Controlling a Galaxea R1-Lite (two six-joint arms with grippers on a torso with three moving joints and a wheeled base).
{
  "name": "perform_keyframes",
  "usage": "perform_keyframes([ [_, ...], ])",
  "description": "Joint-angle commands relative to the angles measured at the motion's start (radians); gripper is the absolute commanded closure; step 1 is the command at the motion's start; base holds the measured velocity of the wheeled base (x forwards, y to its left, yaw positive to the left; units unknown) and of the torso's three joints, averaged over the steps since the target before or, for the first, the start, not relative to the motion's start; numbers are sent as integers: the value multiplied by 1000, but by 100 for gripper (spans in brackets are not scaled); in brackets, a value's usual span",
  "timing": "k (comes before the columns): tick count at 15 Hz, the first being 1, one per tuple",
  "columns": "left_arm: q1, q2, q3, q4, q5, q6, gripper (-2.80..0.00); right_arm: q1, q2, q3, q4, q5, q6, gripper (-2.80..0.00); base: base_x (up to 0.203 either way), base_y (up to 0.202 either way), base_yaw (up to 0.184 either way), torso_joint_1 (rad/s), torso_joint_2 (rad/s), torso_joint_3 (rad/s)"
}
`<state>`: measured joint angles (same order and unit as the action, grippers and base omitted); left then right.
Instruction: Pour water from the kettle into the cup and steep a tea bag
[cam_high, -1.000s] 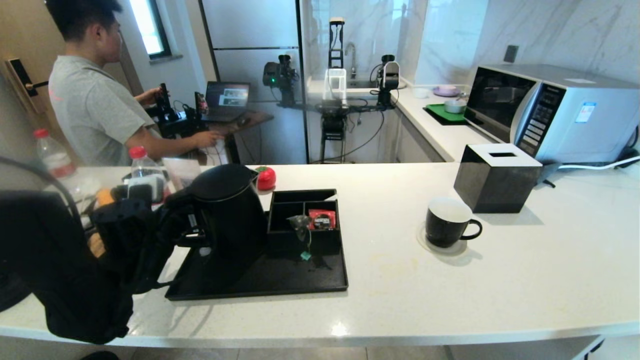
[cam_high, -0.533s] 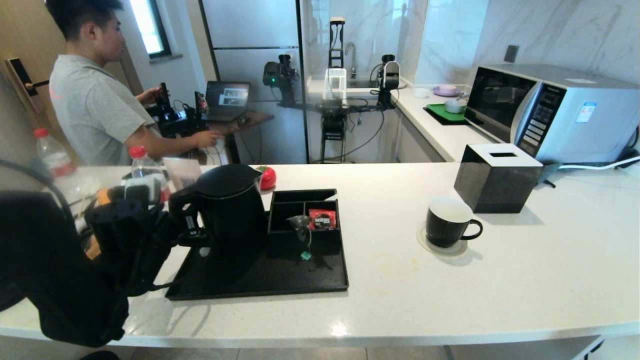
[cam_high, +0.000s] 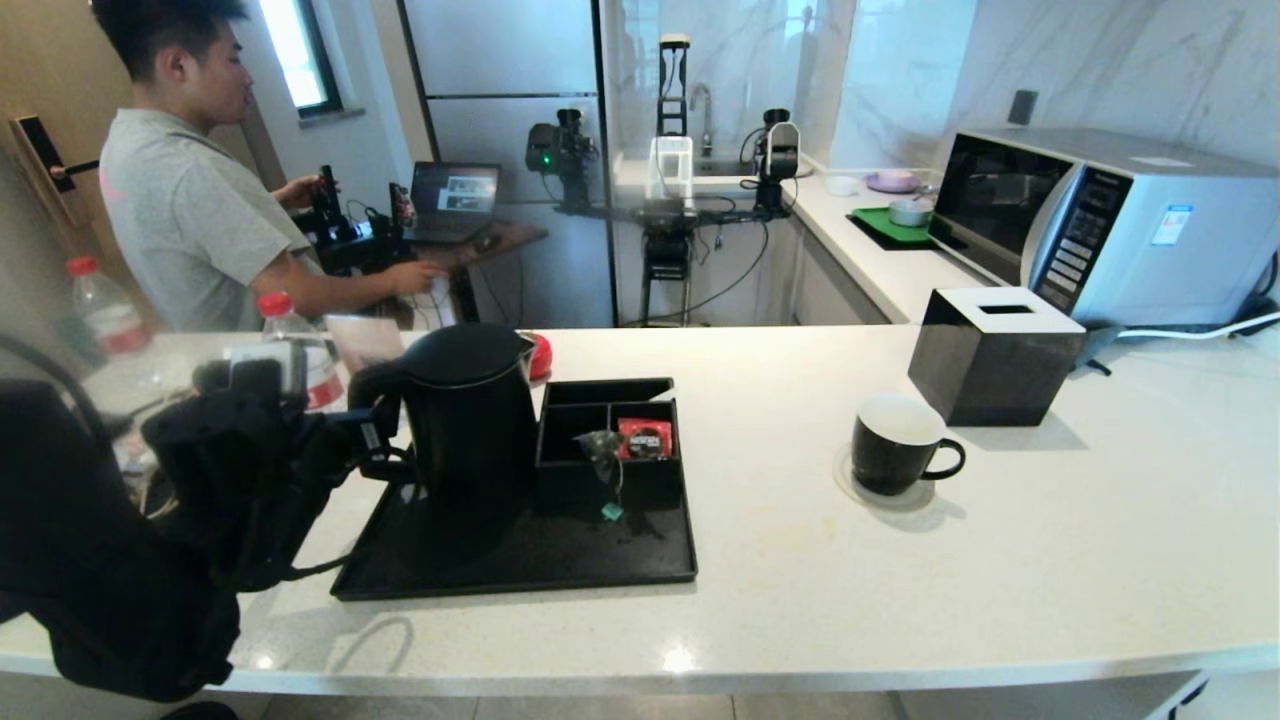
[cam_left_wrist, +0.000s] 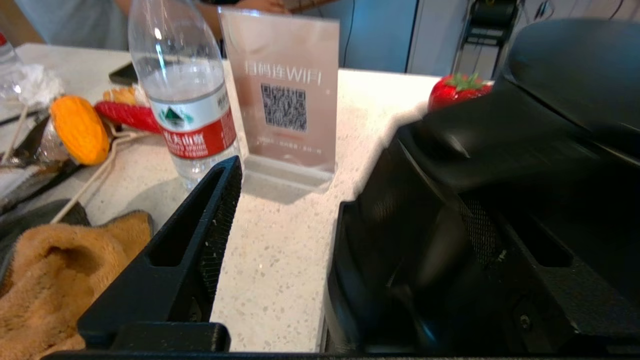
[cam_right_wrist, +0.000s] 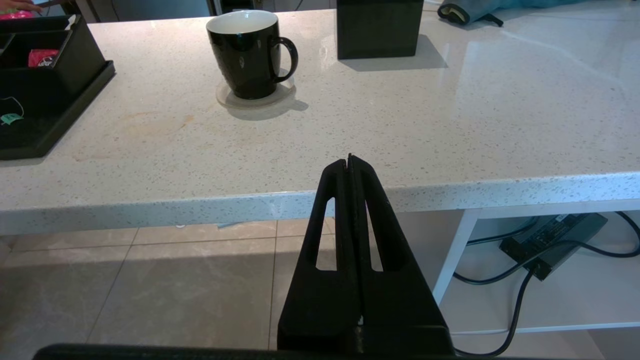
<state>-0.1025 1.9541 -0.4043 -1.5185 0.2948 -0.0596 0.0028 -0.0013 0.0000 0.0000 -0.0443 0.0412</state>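
Left gripper jaws spread around the tall matte black kettle's loop handle; an off-centre closure risks tipping it; right gripper parked, closed.

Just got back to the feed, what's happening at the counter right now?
The left gripper is open at the handle of the kettle, which stands upright on the black tray. The tea bag hangs at the tray's organizer, untouched. The cup waits on its coaster by the tissue box. The right gripper is parked shut in front of the counter edge.
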Motion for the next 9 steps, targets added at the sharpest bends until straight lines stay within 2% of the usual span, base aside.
perform_keyframes([
  [1, -8, -34, 13, -52, 4, 0, -280, 0, 1, 0, 0, 0, 0, 0, 0, 0, 0, 0, 0, 0],
  [9, -45, -195, 257, -52, 4, -1, -280, 0, 1, 0, 0, 0, 0, 0, 0, 0, 0, 0, 0, 0],
])
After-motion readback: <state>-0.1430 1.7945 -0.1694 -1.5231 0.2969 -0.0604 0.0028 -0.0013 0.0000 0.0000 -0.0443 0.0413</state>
